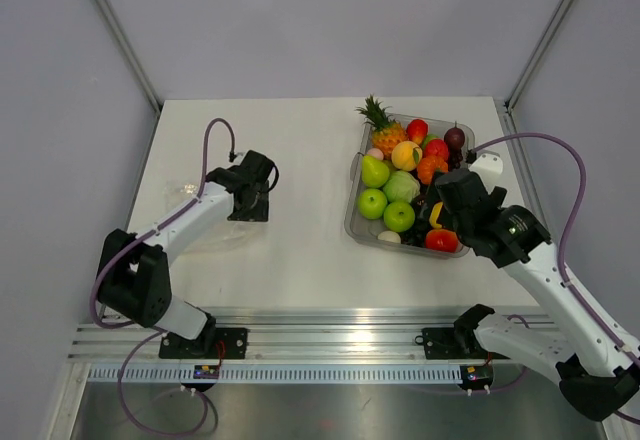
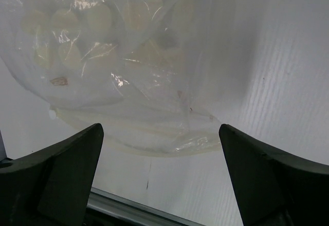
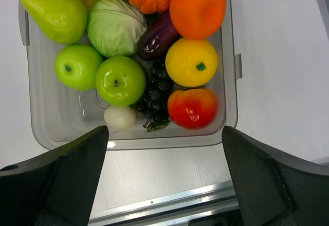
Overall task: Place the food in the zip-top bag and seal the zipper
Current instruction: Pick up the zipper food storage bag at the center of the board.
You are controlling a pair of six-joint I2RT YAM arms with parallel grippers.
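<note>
Claws: left claw point(image 2: 159, 133) apart, right claw point(image 3: 164, 133) apart | zip-top bag point(image 2: 128, 72) outline faint | tray point(image 3: 230, 82) far end cropped

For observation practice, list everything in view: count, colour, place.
Zip-top bag: one, clear, table's left side.
Tray: one, clear, table's right side.
Green apples: two, green, tray's near left.
Pear: one, yellow-green, tray's left side.
Cabbage: one, pale green, tray's middle.
Eggplant: one, dark purple, beside the cabbage.
Grapes: one bunch, dark, tray's near part.
Orange: one, orange, tray's right side.
Yellow fruit: one, yellow, beside the grapes.
Red fruit: one, red, tray's near-right corner.
Pineapple: one, orange with green crown, tray's far-left corner.
Other food: several, mixed colours, elsewhere in tray.
Table: one, white, under everything.
Left gripper: one, black, open, facing the bag.
Right gripper: one, black, open, facing the tray.
</note>
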